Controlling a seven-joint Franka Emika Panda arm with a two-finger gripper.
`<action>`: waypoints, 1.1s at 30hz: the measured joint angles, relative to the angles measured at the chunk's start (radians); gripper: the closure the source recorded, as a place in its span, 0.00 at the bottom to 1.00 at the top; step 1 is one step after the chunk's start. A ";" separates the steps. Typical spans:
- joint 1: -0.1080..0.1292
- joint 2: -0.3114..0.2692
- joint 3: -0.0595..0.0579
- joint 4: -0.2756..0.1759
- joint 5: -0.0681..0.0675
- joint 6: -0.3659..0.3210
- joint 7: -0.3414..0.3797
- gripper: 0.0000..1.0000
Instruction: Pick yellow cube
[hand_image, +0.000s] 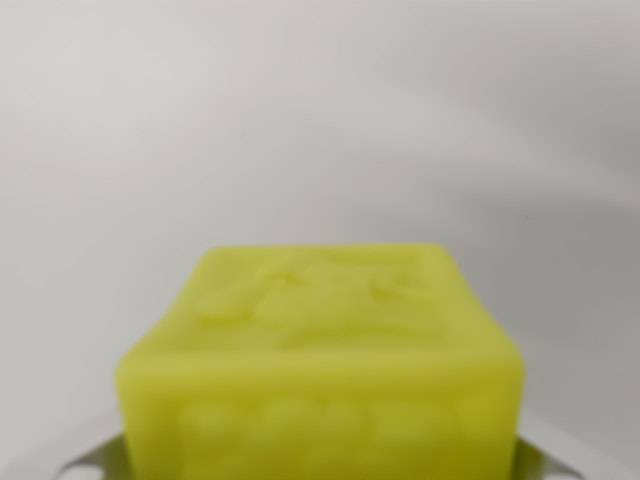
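Only small parts of the robot show, at the bottom corners of the wrist view. The fingers (95, 462) appear as pale grey, metallic-looking pieces with smooth, rounded edges, blurred by closeness. No cables, screws or markings can be made out.

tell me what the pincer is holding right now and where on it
Most likely the yellow cube: it fills the wrist view's bottom, with metal tips at its lower left and right sides. Actual contact is out of frame, so the hold cannot be confirmed.
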 joint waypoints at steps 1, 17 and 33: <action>0.000 -0.003 0.000 0.000 0.000 -0.003 0.000 1.00; 0.000 -0.049 0.000 0.010 -0.005 -0.059 0.004 1.00; -0.001 -0.091 0.000 0.025 -0.009 -0.116 0.006 1.00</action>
